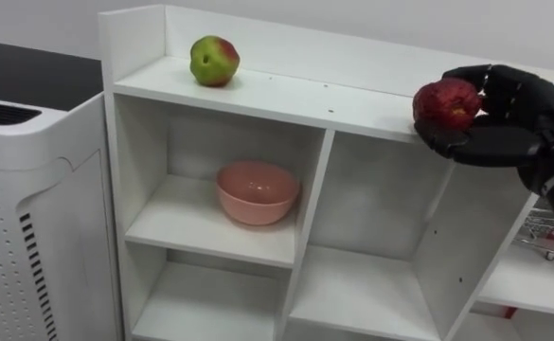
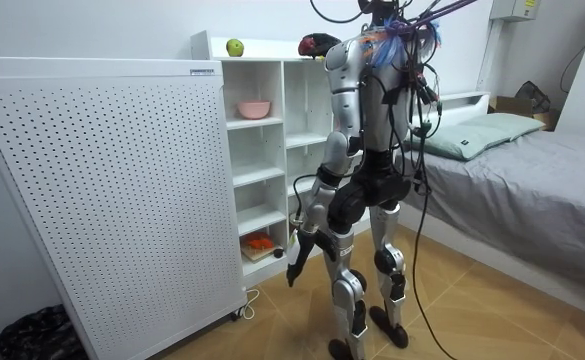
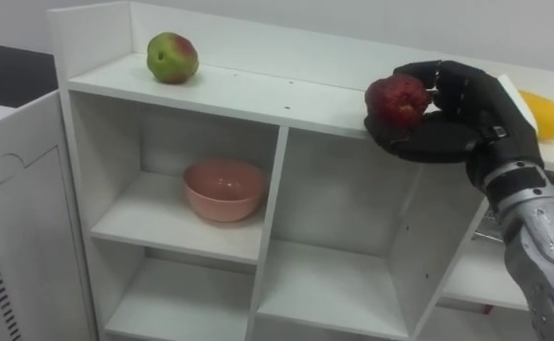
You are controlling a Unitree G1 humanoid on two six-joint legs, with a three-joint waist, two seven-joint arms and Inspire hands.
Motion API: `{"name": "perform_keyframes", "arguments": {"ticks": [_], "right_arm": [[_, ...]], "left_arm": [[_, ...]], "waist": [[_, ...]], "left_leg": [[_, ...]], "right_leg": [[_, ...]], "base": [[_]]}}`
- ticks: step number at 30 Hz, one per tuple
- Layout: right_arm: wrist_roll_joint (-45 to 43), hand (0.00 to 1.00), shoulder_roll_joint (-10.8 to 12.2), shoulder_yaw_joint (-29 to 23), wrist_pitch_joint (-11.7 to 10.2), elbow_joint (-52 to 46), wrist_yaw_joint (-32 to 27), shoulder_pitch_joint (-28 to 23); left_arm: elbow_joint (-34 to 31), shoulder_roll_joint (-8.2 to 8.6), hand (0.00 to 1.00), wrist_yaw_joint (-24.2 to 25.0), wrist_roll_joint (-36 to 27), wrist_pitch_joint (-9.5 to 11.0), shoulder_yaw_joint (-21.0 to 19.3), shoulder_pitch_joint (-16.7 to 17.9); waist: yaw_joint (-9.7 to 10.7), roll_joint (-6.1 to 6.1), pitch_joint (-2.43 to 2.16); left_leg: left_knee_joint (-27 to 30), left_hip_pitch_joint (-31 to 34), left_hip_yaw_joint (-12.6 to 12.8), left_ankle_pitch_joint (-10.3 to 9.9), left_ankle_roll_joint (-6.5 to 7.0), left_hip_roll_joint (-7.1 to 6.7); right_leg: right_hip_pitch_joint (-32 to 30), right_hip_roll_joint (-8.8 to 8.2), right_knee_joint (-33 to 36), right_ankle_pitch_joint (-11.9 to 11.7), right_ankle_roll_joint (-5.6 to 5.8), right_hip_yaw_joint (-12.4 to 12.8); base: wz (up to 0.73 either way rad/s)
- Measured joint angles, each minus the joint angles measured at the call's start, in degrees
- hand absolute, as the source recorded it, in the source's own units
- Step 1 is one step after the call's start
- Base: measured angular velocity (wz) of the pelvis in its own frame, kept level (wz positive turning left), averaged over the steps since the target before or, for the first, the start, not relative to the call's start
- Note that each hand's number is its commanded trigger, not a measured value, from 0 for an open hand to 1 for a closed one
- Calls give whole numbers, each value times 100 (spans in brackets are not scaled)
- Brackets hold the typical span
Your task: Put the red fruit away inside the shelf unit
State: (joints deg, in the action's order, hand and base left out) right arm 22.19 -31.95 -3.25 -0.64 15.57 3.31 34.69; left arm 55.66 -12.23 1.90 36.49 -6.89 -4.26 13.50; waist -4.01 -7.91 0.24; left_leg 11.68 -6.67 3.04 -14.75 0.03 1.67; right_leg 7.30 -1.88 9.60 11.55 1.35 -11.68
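Gripping red apple point(image 3: 397, 100) from below, right hand point(image 3: 439, 137) sits at closet point(image 3: 258, 95) top's front edge, prob. for set-down. Green apple point(image 3: 171, 57) lies near back-left corner, so spacing looks intended; left hand point(image 2: 298, 262) hangs idle.

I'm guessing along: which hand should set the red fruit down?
Right. The right hand holds the red fruit at the top shelf's edge; the left hand hangs low beside its leg.

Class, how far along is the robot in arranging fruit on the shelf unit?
Done: a green apple sits on the shelf unit's top, a yellow fruit further right. In hand: the right hand grips a red apple at the top's front edge. To do: setting it down. The left hand hangs idle.
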Motion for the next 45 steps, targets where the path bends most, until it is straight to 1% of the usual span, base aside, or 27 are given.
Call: {"name": "perform_keyframes", "arguments": {"ticks": [2, 5, 9, 11, 14, 16, 19, 21, 24, 26, 27, 28, 29, 30, 32, 34, 35, 36, 38, 39, 40, 41, 43, 44, 45], "right_arm": [[1, 100, 0, 15, 0, 0, -1, 0], [-16, 100, 0, 29, 0, 0, -6, 0], [-431, 100, 0, 138, 0, -108, -17, -4], [-478, 100, 0, 235, 4, -332, -3, -36], [-558, 100, 1, 453, 6, -1049, 85, -222], [-754, 100, 1, 642, 5, -1528, 284, -341], [-899, 100, 9, 718, 12, -1885, 531, -543], [-878, 100, 41, 726, 16, -2162, 623, -724], [-917, 100, 140, 866, 42, -2525, 823, -933], [-923, 100, 213, 906, 47, -2626, 952, -1088], [-922, 100, 301, 930, 56, -2639, 963, -1224], [-927, 100, 411, 955, 75, -2639, 964, -1364], [-929, 100, 461, 985, 83, -2636, 962, -1414], [-935, 100, 526, 1093, 85, -2630, 952, -1518], [-996, 100, 584, 1231, 86, -2590, 967, -1644], [-1147, 100, 752, 1358, 84, -2470, 984, -1752], [-1175, 100, 796, 1370, 77, -2415, 983, -1783], [-1207, 100, 862, 1440, 33, -2159, 965, -1800], [-1354, 100, 981, 1602, 57, -1665, 927, -1817], [-1528, 100, 1111, 1667, 64, -1350, 920, -1816], [-1713, 100, 1207, 1733, 66, -1053, 880, -1813], [-1778, 100, 1249, 1747, 65, -893, 876, -1812], [-1797, 100, 1336, 1751, 64, -273, 837, -1812], [-1795, 100, 1340, 1749, 57, -14, 780, -1802], [-1795, 100, 1340, 1748, 56, 88, 734, -1801]], "left_arm": [[26, -10, 0, -1, -2, 4, 0, -10], [173, -24, 0, -3, -4, 15, -1, -35], [186, -36, 0, 9, -3, 91, 0, -13], [187, -36, 0, 18, -1, 103, 4, 7], [214, -34, 0, 43, -5, 103, 29, -11], [233, -37, 0, 57, -8, 103, 111, -29], [234, -35, 0, 111, -3, 104, 122, -77], [234, -33, 0, 112, -7, 99, 126, -78], [234, -35, 0, 98, -7, 84, 128, -80], [237, -36, 0, 66, -25, 79, 135, -79], [237, -44, 0, -20, -102, 68, 231, -77], [237, -48, 0, -61, -129, 70, 302, -82], [237, -54, 0, -78, -181, 71, 341, -82], [284, -64, 0, -116, -265, 79, 401, -110], [423, -69, 0, -129, -313, 83, 505, -235], [642, -71, 0, -133, -313, 97, 597, -404], [674, -74, 0, -133, -319, 93, 634, -446], [680, -77, 0, -150, -342, 96, 753, -493], [710, -84, 0, -177, -476, 115, 926, -547], [793, -92, 0, -183, -561, 130, 1034, -626], [896, -92, 0, -182, -572, 147, 1136, -719], [914, -87, 0, -181, -582, 158, 1149, -772], [979, -76, 0, -186, -735, 282, 1150, -903], [982, -80, 0, -204, -887, 331, 1148, -919], [988, -80, 0, -240, -953, 338, 1147, -926]], "waist": [[-57, 1, 0], [-85, 1, 0], [-85, 1, 0], [-86, 3, 2], [-85, 0, -1], [-95, 8, 4], [-150, -10, -10], [-204, -4, -7], [-207, 57, 5], [-221, 109, -14], [-249, 153, -11], [-255, 193, -19], [-266, 206, -22], [-262, 253, -13], [-277, 272, -1], [-267, 279, 15], [-265, 273, 11], [-268, 264, 15], [-283, 252, 14], [-291, 286, 45], [-309, 267, 35], [-319, 262, 35], [-389, 313, 76], [-417, 346, 104], [-424, 355, 109]], "left_leg": [[-3, -5, 0, 0, 0, 0], [-3, -12, 0, 0, 0, 0], [-8, -48, 14, 0, 0, 0], [-12, -68, 26, 0, 0, -1], [-8, -69, 26, 0, 0, 0], [5, -71, 21, 0, 0, -3], [13, -80, 12, 0, 0, -6], [15, -79, 25, 0, 0, -8], [38, -29, 21, 0, 0, -9], [62, 7, 10, 0, 0, -9], [76, 4, 7, 0, 0, -10], [105, 24, 0, 0, 0, -11], [108, 39, 1, 0, 0, -11], [139, 113, 5, 0, 0, -9], [193, 214, 5, 2, -3, 0], [195, 333, -10, 53, -7, -8], [194, 374, -14, 69, -7, -8], [194, 422, -11, 88, -4, -13], [223, 500, -15, 97, 3, -20], [319, 598, -18, 96, 3, 0], [435, 758, -18, 96, 4, 5], [513, 863, -21, 96, 4, 13], [825, 1263, -48, 93, 7, -2], [1011, 1478, -52, 83, 21, -21], [1108, 1622, -52, 78, 27, -34]], "right_leg": [[5, -1, 1, 0, 0, 4], [7, 0, 2, 0, 0, 21], [33, 1, 4, 0, 0, 41], [52, 2, 3, 0, 0, 43], [57, 1, 8, 0, 0, 35], [72, -3, 8, 0, 0, 37], [82, -6, 10, -1, -1, 70], [85, -8, 11, -1, -2, 94], [78, -8, 13, -1, -2, 99], [53, -5, 13, -1, -2, 148], [50, -4, 18, -1, -2, 158], [26, -7, 26, -1, -2, 151], [-1, -7, 33, -1, -2, 149], [-63, -7, 47, -4, -7, 138], [-165, -11, 129, -7, -13, 131], [-316, -41, 215, -6, -14, 80], [-363, -51, 247, -6, -14, 50], [-444, -63, 314, -6, -14, 52], [-500, -101, 361, -3, -17, 54], [-621, -106, 469, 4, -25, 33], [-808, -143, 627, 8, -29, 29], [-922, -168, 730, 10, -31, 16], [-1331, -219, 1094, 21, -42, -62], [-1539, -274, 1272, 51, -80, -88], [-1674, -315, 1376, 78, -88, -104]], "base": [[0], [0], [0], [0], [0], [2], [2], [-3], [0], [0], [0], [0], [0], [0], [0], [3], [5], [4], [0], [0], [3], [6], [8], [5], [4]]}}
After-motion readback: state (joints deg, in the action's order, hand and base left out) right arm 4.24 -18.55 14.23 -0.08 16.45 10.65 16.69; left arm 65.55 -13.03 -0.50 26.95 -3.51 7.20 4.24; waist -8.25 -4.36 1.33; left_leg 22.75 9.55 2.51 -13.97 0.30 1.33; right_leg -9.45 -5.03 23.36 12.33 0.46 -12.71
